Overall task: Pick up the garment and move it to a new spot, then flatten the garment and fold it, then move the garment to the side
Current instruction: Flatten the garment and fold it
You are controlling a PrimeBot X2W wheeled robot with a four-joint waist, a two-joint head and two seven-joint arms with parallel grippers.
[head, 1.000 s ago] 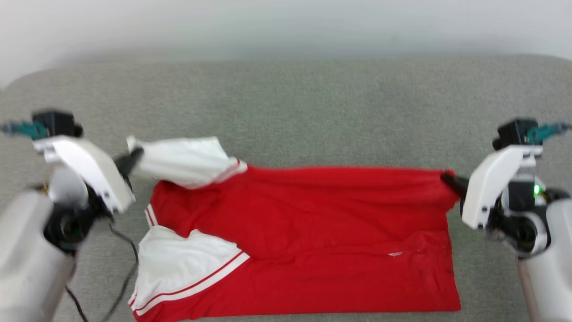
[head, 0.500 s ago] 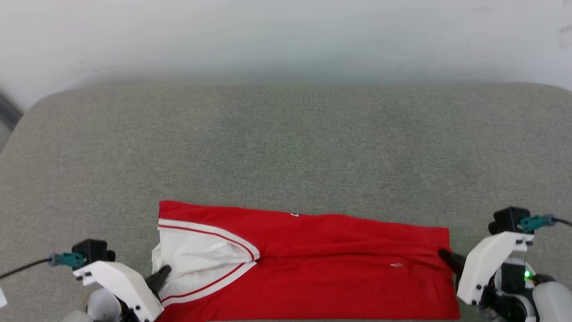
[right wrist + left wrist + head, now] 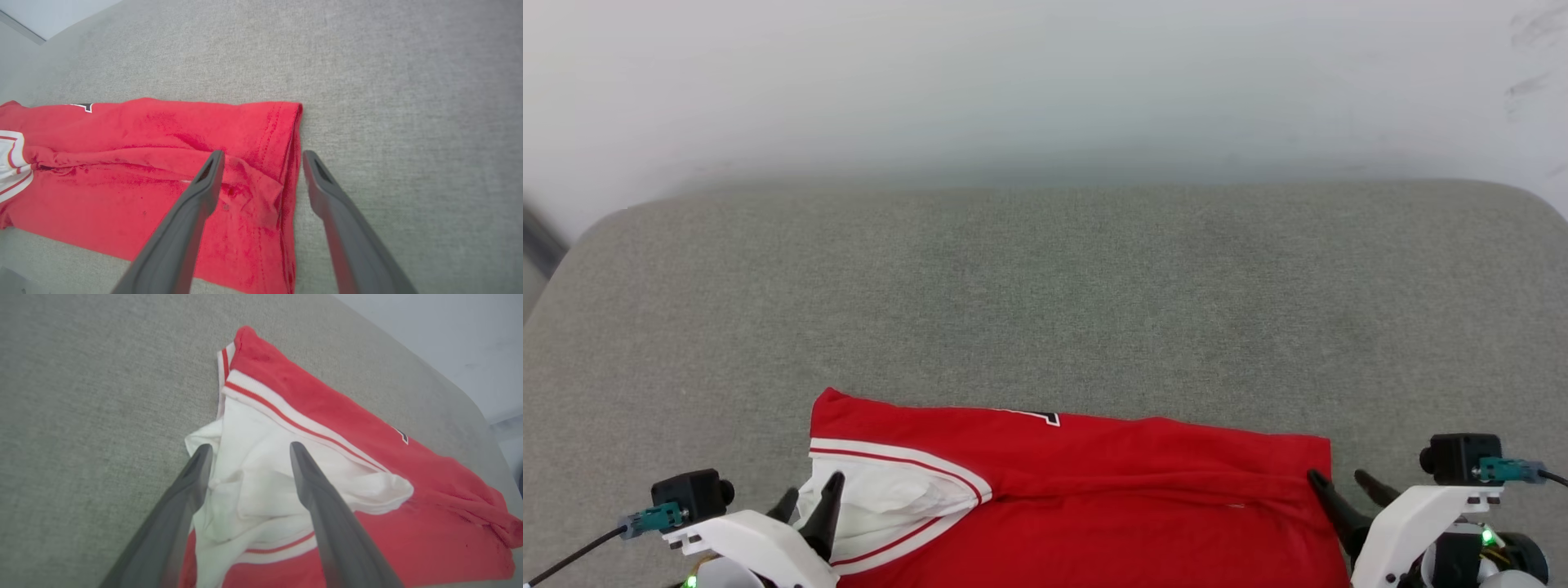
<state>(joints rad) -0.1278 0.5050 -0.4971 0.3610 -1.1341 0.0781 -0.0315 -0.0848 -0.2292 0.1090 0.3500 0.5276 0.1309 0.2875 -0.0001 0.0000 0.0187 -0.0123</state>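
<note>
Left gripper stood with fingers spread, holding nothing, over the white lining at the garment's left end. Folded into a long red band, the thin jersey lay wrinkled along the near edge of a grey, coarse-woven cushion with rounded corners, a pale wall behind. Right gripper, likewise spread and empty, straddled the stitched right hem.

Red garment folded on couch

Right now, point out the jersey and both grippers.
jersey (image 3: pixel 1143 498), head view, red body panel.
left gripper (image 3: pixel 250 446), left wrist view, midway between fingertips.
right gripper (image 3: pixel 263 153), right wrist view, midway between fingertips.
</note>
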